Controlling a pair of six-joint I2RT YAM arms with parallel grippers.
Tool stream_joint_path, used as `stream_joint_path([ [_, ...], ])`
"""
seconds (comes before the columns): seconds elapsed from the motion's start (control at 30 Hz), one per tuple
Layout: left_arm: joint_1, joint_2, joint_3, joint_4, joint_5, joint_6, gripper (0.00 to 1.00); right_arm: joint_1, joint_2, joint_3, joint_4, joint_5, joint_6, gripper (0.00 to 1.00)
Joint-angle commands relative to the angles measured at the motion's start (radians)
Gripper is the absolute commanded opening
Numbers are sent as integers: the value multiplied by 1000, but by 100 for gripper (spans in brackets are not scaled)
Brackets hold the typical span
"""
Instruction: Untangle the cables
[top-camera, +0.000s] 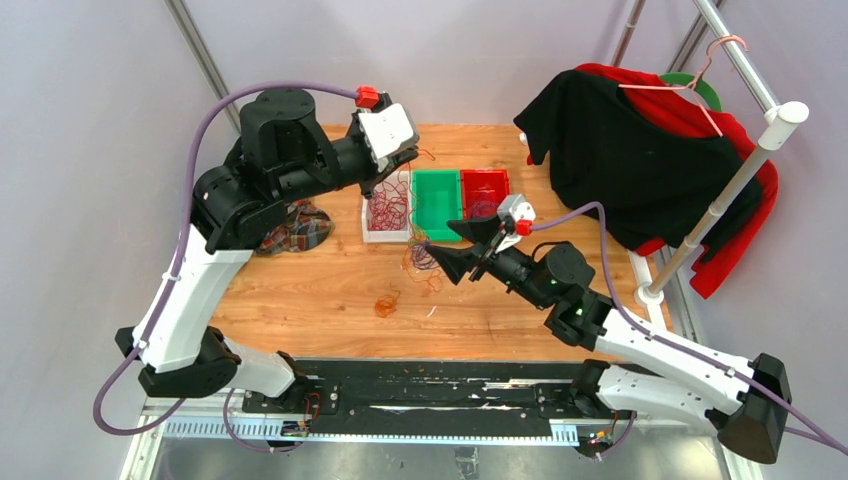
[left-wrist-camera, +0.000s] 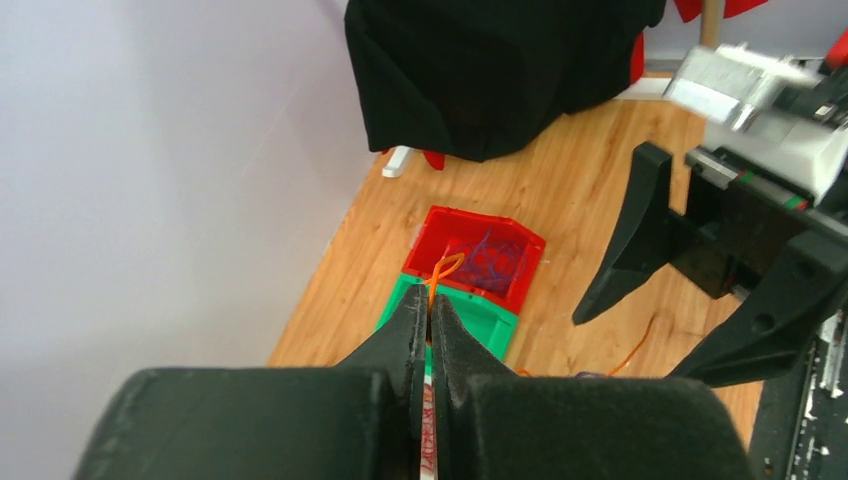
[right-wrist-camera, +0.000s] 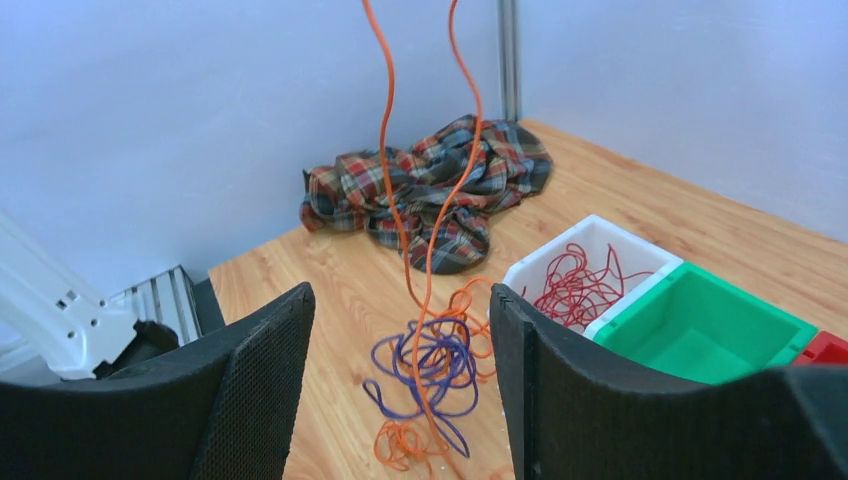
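Note:
A tangle of purple and orange cables (right-wrist-camera: 440, 362) lies on the wooden table (top-camera: 300, 300); it also shows in the top view (top-camera: 424, 258). Two orange strands (right-wrist-camera: 385, 150) rise from it out of the top of the right wrist view. My left gripper (left-wrist-camera: 428, 305) is shut on an orange cable loop (left-wrist-camera: 443, 270) and is held high over the bins; in the top view the left gripper (top-camera: 378, 185) is above the white bin. My right gripper (right-wrist-camera: 400, 300) is open, its fingers well above the tangle; it also shows in the top view (top-camera: 443, 242).
A white bin (top-camera: 388, 212) holds dark red cables (right-wrist-camera: 580, 285). Beside it stand a green bin (top-camera: 437, 200) and a red bin (top-camera: 485, 193) with purple cables (left-wrist-camera: 495, 258). A small orange coil (top-camera: 386, 303) lies nearer. Plaid cloth (top-camera: 298, 228) lies left; black and red garments (top-camera: 640, 160) hang right.

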Motion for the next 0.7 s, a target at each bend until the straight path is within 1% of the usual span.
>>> stream_joint_path([
  [0.0, -21, -16, 4, 26, 21, -36, 1, 14, 40, 49, -20, -72, -36, 65],
  [0.23, -35, -12, 5, 26, 28, -53, 1, 15, 121, 97, 32, -87, -42, 65],
  [0.4, -43, -20, -10, 25, 42, -63, 0, 15, 154, 119, 90, -40, -53, 64],
  [0.57, -49, -16, -6, 26, 48, -70, 1, 14, 208, 150, 100, -15, -57, 59],
  [0.67, -54, -10, 7, 25, 51, -75, 0, 14, 244, 152, 107, -16, -45, 55],
])
